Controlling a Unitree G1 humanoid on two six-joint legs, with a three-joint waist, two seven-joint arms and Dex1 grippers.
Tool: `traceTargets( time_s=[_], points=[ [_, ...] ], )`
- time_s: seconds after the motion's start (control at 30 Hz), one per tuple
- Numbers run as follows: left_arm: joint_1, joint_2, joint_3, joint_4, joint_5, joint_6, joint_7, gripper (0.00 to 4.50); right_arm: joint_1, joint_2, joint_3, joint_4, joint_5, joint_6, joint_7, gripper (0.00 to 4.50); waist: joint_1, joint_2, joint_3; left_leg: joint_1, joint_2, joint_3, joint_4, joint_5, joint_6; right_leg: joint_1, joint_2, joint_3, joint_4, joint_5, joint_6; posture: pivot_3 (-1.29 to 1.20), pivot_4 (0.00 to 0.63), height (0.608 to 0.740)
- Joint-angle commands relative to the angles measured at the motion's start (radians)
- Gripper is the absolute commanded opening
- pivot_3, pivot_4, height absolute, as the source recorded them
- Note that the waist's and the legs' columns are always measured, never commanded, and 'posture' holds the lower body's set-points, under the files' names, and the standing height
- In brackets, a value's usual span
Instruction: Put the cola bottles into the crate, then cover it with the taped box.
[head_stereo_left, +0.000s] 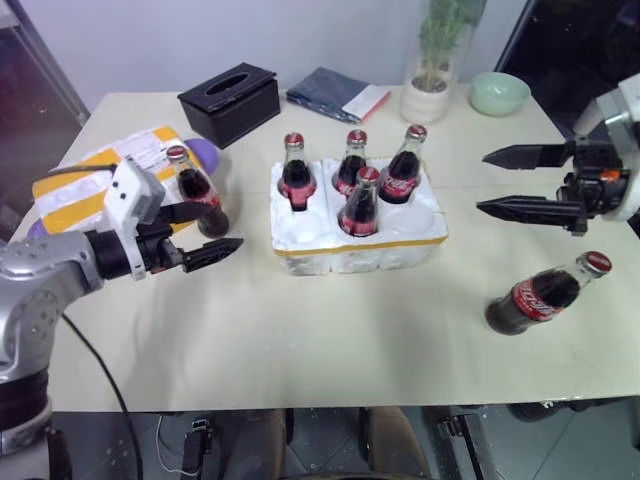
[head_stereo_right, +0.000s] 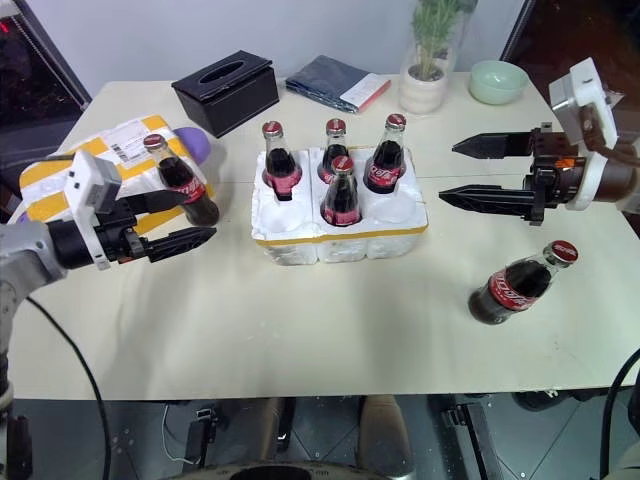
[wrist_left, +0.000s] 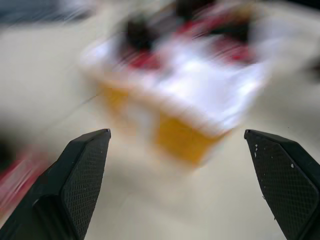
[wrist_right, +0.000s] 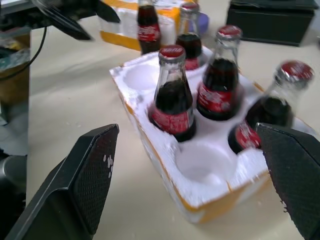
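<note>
Listing left to right: taped box (head_stereo_left: 95, 185) at counter (head_stereo_left: 300, 340) left edge, light, stiff foam. Standing cola bottle (head_stereo_left: 198, 192) beside it: glass, heavy, slippery; grip body. Left tool (head_stereo_left: 205, 232) open, empty, near. Crate (head_stereo_left: 355, 245) centre, four bottles socketed. Right tool (head_stereo_left: 525, 182) open. Sixth bottle (head_stereo_left: 548, 293) standing. Tissue box (head_stereo_left: 230, 103), plant (head_stereo_left: 435, 60), bowl (head_stereo_left: 498, 93) behind, clear.

A cream-coloured table (head_stereo_left: 300, 340) carries everything, lit evenly from above. Along its far edge sit a black tissue box (head_stereo_left: 231, 102), a folded dark-blue cloth with a red-edged white card (head_stereo_left: 338, 94), a potted green plant in a clear sleeve (head_stereo_left: 437, 60) and, toward the far right corner, a pale green bowl (head_stereo_left: 499, 92). A plain pale wall (head_stereo_left: 200, 40) rises behind, with dark panels (head_stereo_left: 575, 50) at either side. Below the near edge, grey floor and cables (head_stereo_left: 185, 445) show.
</note>
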Motion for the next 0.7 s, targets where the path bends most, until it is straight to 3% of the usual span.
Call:
traceTargets(
  time_s=[0.03,0.33,0.7],
  points=[
    [-0.007,-0.039,0.021,0.015,0.101,-0.065,0.166,4.48,-0.046,0.003,0.000,0.013,-0.010,-0.014,0.009,4.50,0.002,0.000,0.000,0.000,0.000,0.000,0.001,0.000,0.000,0.001,0.000,0.000,0.000,0.000,0.000,0.00,0.150,0.740],
    [-0.136,-0.167,-0.065,0.210,0.204,-0.164,0.328,4.48,-0.077,-0.010,0.017,0.006,0.004,0.038,0.034,4.50,-0.003,0.000,0.000,0.000,0.000,0.000,-0.001,0.000,0.000,0.000,0.000,0.000,-0.001,0.001,0.000,0.00,0.150,0.740],
    [-0.253,-0.226,-0.186,0.435,0.279,-0.277,0.320,4.48,-0.077,0.000,-0.006,-0.025,-0.001,0.037,0.015,4.50,-0.001,0.000,0.000,0.000,0.000,0.000,0.000,0.000,0.000,0.000,0.000,0.000,-0.001,0.001,0.000,0.00,0.150,0.740]
  ],
)
